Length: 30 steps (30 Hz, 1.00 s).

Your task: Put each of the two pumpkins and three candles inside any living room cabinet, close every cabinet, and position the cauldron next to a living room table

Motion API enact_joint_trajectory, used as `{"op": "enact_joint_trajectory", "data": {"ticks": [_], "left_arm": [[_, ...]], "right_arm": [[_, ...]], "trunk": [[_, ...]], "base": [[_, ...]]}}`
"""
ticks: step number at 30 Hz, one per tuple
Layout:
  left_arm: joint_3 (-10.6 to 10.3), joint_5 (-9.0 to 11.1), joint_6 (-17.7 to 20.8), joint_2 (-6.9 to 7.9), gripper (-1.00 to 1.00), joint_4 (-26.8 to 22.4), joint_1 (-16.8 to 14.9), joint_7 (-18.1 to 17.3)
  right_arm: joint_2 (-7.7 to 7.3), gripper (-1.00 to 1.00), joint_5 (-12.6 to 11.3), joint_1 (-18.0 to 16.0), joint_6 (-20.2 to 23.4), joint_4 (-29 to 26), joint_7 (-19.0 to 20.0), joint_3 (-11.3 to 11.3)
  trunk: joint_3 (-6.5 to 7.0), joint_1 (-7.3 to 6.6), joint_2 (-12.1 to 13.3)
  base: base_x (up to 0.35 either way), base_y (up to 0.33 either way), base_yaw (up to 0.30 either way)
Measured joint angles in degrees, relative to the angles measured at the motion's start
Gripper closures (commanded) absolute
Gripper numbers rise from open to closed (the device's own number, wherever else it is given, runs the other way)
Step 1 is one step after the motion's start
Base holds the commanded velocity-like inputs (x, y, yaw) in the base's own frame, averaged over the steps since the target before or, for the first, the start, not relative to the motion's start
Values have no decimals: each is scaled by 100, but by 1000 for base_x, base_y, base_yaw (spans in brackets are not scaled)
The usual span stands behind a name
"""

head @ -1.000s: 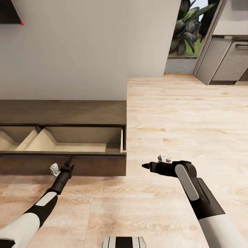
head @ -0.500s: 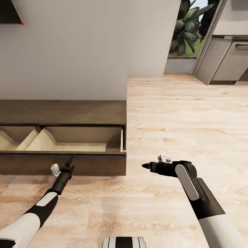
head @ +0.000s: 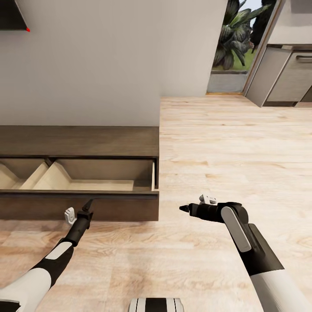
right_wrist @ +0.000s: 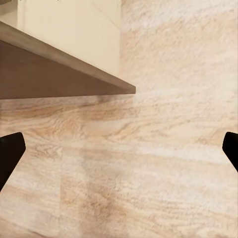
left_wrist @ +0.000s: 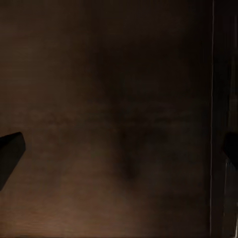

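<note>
Dark-brown cabinet [head: 78, 143] at left has its drawer [head: 86, 180] pulled out. Left gripper [head: 89, 203], fingers apart, is close to the drawer front; right gripper [head: 182, 209], also spread, hangs over floor [head: 225, 143].

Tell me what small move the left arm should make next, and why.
Probably ease the left gripper forward until it meets the drawer front and push it in. The drawer stands pulled out, its pale inside looks bare, and the open gripper already faces the dark front close up.
</note>
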Motion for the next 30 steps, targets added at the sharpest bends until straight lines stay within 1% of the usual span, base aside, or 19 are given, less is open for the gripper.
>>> {"op": "enact_joint_trajectory", "data": {"ticks": [8, 9, 18, 24, 30], "left_arm": [[-1, 13, -1, 0, -100, 13, 0, 139], [-1, 14, -1, 0, -100, 12, -1, 267], [-9, 14, 0, -2, -100, 11, 0, 543], [0, 14, 29, -1, -100, -26, -1, 888], [-11, 7, 40, 0, -100, -27, 0, 926]], "right_arm": [[0, -100, 1, 0, -2, -1, -6, -6], [-7, -100, 2, 2, -1, 0, -6, -12], [-13, -100, 0, -4, -5, 0, -6, -19], [-17, -100, 8, -4, -7, 2, -6, -19], [-18, -100, 9, -4, -7, 23, -3, -19]], "trunk": [[0, 0, 0], [0, 0, 0], [0, 0, 0], [0, 0, 0], [0, 0, 0]], "base": [[0, 0, 0], [0, 0, 0], [0, 0, 0], [0, 0, 0], [0, 0, 0]]}}
